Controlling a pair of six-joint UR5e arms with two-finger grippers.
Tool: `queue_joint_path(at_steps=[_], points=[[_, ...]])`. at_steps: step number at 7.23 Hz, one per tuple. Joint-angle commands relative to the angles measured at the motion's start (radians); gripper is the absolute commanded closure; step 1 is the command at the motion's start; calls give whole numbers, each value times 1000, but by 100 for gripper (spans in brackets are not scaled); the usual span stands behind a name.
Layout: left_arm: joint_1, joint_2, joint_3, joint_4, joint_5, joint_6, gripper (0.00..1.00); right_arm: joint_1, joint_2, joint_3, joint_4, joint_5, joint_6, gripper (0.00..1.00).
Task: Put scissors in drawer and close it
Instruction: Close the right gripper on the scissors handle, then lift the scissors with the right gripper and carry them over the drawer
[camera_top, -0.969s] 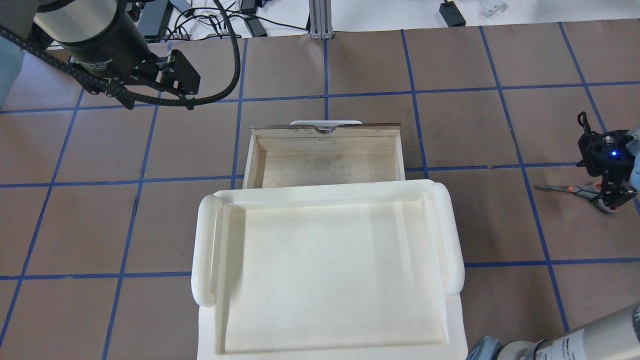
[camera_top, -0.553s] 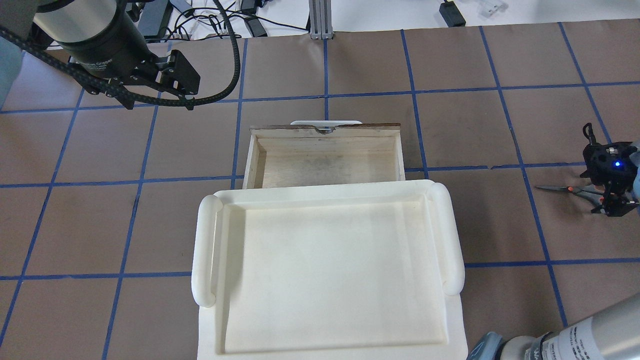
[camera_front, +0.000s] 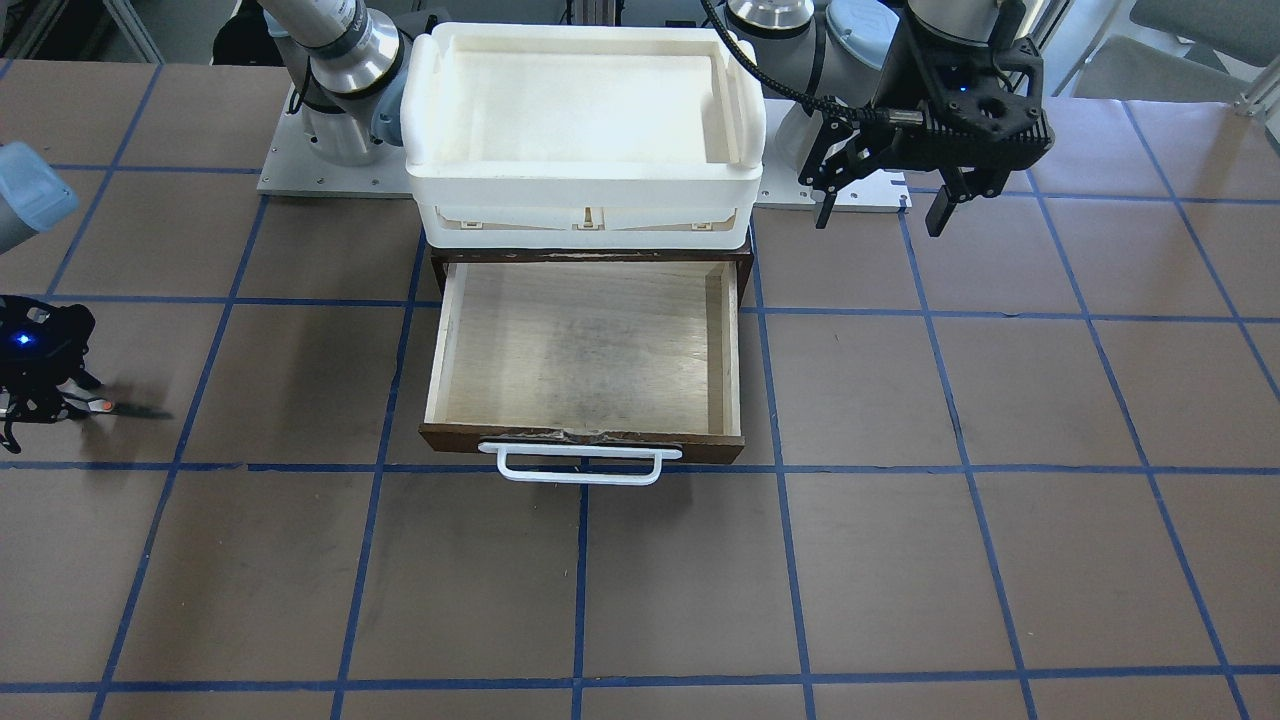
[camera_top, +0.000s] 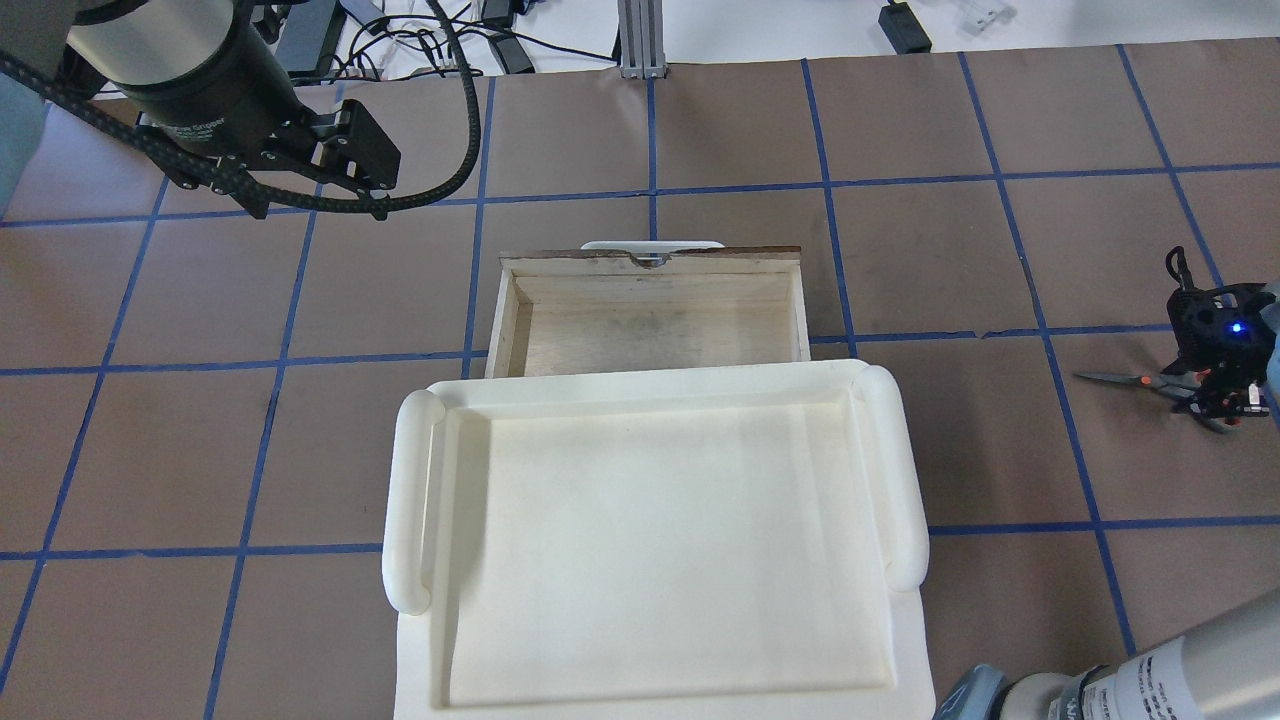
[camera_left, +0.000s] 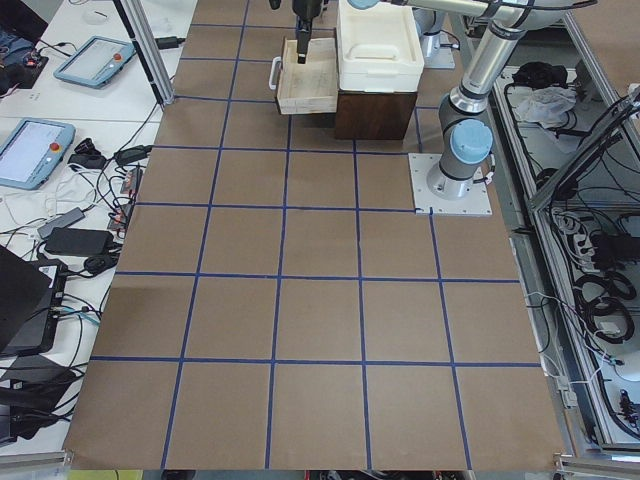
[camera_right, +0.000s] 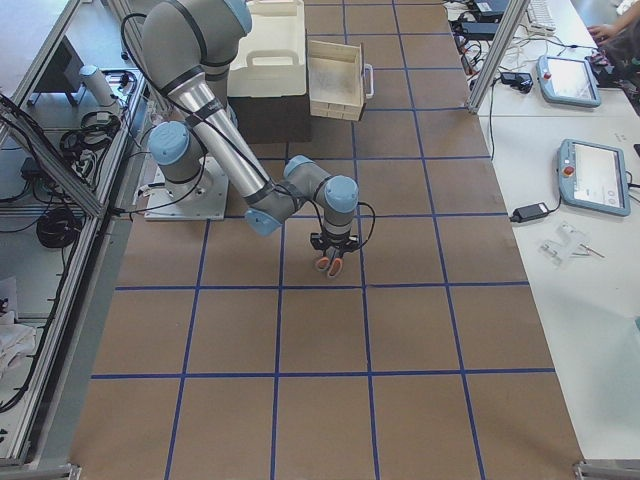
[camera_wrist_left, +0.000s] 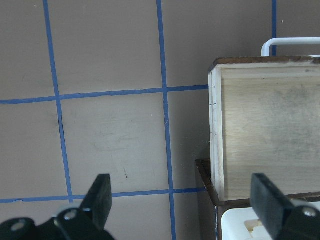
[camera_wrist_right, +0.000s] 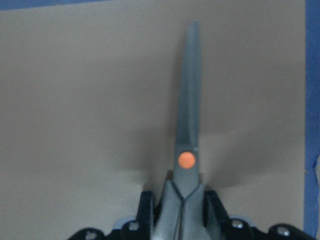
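Brown paper gridded with blue tape is covering your table. Your right gripper is clamping the scissors just behind the pivot, near the table's right end, well apart from the drawer, which is standing pulled out. Your left gripper is hovering near the drawer's side, jaws spread wide.

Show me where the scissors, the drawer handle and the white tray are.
scissors (camera_top: 1128, 379): overhead view, on the blades near the orange pivot.
drawer handle (camera_front: 580, 478): front-facing view, on the middle of the white bar.
white tray (camera_front: 580, 190): front-facing view, on its front wall.
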Motion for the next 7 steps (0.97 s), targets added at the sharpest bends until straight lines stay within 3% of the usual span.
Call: queue_joint_path(at_steps=[1,4,7], points=[[-1,0,0,0,0,0,0,1,-5,-3,-1,-3,1,100],[-1,0,0,0,0,0,0,6,-57,-52,6,6,31,100],[-1,0,0,-2,0,0,0,104,-105,-248,249,4,123,100]])
